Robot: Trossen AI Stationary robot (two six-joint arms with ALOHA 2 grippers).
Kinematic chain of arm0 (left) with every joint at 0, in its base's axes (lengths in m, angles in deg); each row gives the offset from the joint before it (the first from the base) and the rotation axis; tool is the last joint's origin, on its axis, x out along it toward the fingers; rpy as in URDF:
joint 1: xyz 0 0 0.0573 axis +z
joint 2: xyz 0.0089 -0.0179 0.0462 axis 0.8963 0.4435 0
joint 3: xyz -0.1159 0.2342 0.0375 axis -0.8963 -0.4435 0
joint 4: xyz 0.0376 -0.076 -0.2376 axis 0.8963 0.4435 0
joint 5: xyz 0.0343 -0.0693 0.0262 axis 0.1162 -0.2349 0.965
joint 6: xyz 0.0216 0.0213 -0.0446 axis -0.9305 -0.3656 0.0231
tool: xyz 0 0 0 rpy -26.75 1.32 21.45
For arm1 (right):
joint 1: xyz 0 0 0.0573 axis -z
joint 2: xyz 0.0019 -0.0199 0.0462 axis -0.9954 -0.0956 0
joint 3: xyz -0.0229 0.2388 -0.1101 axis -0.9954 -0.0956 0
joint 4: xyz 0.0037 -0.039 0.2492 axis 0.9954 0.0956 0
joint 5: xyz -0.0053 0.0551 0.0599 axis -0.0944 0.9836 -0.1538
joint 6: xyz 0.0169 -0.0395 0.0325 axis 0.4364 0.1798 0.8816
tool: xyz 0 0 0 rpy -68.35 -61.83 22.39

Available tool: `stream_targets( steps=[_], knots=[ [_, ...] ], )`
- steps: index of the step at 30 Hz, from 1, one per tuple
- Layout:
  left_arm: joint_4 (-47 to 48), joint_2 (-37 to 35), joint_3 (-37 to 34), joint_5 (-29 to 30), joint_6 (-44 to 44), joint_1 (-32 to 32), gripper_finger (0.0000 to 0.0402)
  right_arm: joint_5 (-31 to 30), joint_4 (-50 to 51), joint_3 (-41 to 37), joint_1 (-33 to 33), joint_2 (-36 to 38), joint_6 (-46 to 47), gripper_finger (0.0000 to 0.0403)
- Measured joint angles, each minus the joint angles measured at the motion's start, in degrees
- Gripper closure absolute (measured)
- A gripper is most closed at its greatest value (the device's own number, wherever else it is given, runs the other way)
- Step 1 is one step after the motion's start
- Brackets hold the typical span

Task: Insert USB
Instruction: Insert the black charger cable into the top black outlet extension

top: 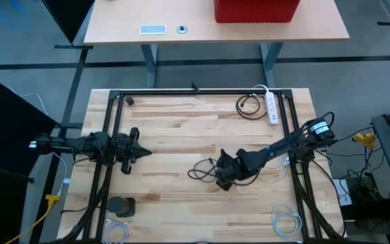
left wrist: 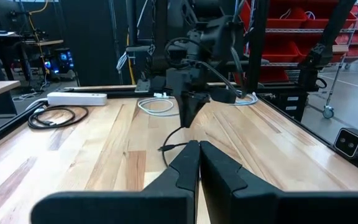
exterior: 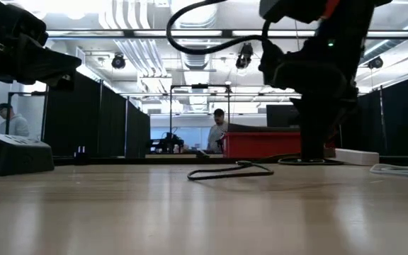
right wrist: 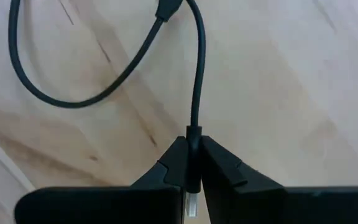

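Observation:
A black USB cable point(top: 202, 169) lies in a slack loop on the wooden table point(top: 175, 135), right of the middle. My right gripper point(top: 225, 175) stands over it, pointing steeply down, shut on one plug end point(right wrist: 193, 132). The left wrist view shows that gripper point(left wrist: 188, 115) with the cable point(left wrist: 173, 140) curving from it down to the wood. The cable's other connector point(right wrist: 166, 9) lies on the table. My left gripper point(top: 141, 152) waits shut and level at the table's left, holding nothing. A white power strip point(top: 272, 108) lies at the far right. My right gripper pinches the cable's black plug end point(right wrist: 193, 132) between its two fingers. The pale metal tip point(right wrist: 191, 202) reaches back between them, and the cord leaves past the fingertips. The fingers come from above, slanting down, along the plug. The cord hangs slack below, its loop on the table.
A coiled black cord point(top: 249, 105) lies beside the power strip at the far right. A white cable coil point(top: 286, 222) sits at the near right corner, a dark block point(top: 122, 205) at the near left. A black frame point(top: 202, 92) rings the table. People stand in the room beyond.

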Motion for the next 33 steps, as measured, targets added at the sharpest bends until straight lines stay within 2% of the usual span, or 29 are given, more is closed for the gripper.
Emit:
stream_targets(
  steps=[14, 25, 33],
  knots=[
    [-0.02, 0.00, -0.01, 0.00, 0.00, 0.00, 0.0402, -0.95, -0.60, -0.49, 0.25, 0.02, -2.44, 0.0386],
    [0.01, 0.02, 0.01, -0.02, 0.01, 0.00, 0.0402, -1.18, -18.77, -0.47, 0.07, -0.59, -11.16, 0.0386],
    [0.01, 0.02, 0.01, -0.02, -0.01, 0.01, 0.0402, -2.60, -20.58, -0.23, 0.07, -2.71, -12.37, 0.0386]
  ],
)
